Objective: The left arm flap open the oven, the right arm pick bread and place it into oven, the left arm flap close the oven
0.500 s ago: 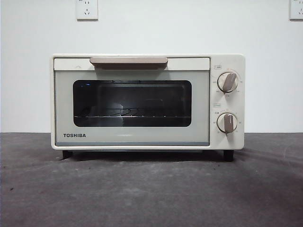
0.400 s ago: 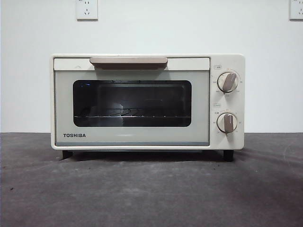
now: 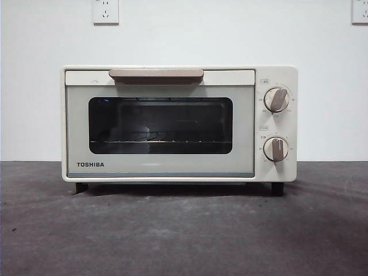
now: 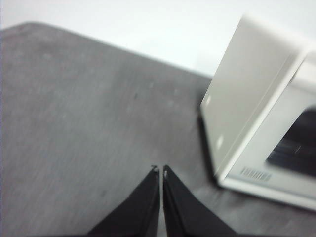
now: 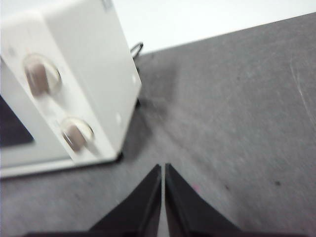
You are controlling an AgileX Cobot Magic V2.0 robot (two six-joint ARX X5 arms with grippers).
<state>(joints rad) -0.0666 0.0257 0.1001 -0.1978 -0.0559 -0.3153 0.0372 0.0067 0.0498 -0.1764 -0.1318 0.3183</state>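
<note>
The cream-white TOSHIBA oven stands in the middle of the dark table with its glass door closed and its beige handle at the top. Its wire rack shows through the window, and no bread is in view anywhere. My left gripper is shut and empty, above the table beside the oven's plain side. My right gripper is shut and empty, above the table beside the oven's dial side. Neither arm shows in the front view.
Two beige dials sit on the oven's right panel. A black power cord runs behind the oven. Wall sockets are on the white wall behind. The grey table stretches in front of the oven.
</note>
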